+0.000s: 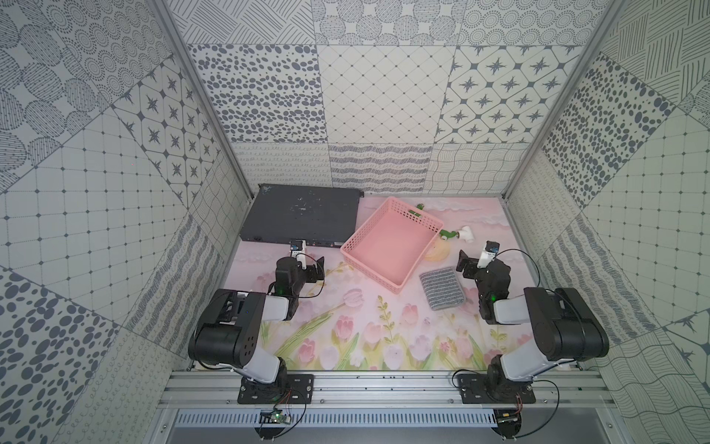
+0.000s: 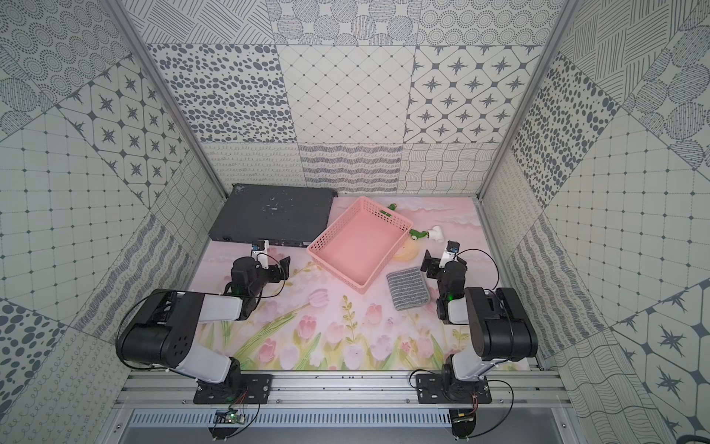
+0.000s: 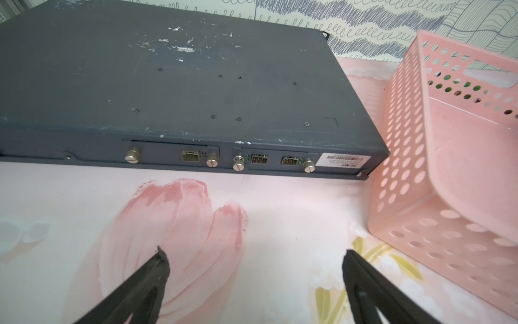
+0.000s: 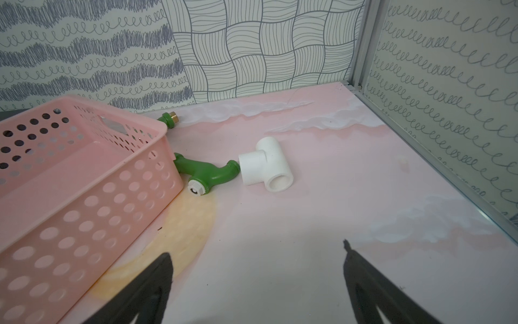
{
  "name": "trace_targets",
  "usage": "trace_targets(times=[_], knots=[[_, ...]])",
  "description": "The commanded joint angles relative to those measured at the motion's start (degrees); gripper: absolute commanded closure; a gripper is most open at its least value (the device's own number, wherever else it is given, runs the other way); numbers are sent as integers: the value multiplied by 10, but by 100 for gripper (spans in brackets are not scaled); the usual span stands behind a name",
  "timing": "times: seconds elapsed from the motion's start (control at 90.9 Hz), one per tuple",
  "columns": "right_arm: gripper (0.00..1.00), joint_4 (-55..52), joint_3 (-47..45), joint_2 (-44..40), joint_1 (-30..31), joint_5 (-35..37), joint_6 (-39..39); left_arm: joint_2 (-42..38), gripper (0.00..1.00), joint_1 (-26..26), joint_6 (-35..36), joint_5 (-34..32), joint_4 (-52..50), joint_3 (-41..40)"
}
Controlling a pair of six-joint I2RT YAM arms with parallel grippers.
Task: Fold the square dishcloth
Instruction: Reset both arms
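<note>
Dishcloth (image 1: pixel 441 289), grey with thin pale stripes, lies flat on the table (image 1: pixel 384 338) on my right side and is in neither of my grippers. My right gripper (image 4: pixel 256 249) has its jaws spread wide, with only bare pink tabletop between the fingertips. In both top views it sits just past the cloth's far corner, pointing towards the back wall, so the cloth lies beside my right wrist rather than ahead of the fingers, and the right wrist view does not show it. My left gripper (image 3: pixel 253 254) is spread just as wide over a printed tulip on the left side of the table, well apart from the cloth. Ahead of the left fingers stands a flat grey box (image 3: pixel 179 84), its row of ports and screws turned towards me. The pink basket (image 1: pixel 415 215) with perforated walls sits between my two arms, turned at an angle; one corner is close to the grey box and its near corner is just beside the cloth. Ahead of the right fingers a green tap (image 4: pixel 207 174) rests against the basket's wall, its other end touching a white pipe tee (image 4: pixel 266 165). A second small green fitting (image 4: pixel 169 119) with a brass end shows behind the basket near the back wall.
</note>
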Motion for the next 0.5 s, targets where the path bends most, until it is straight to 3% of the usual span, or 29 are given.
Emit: trace_targets(times=[0.0,0.484], knots=[[3,-32,34,-1,0,-59,-30,3,1,6,-7,15,-2,5],[3,-40,37,-1,1,-68,-37,3,1,6,-7,15,-2,5]])
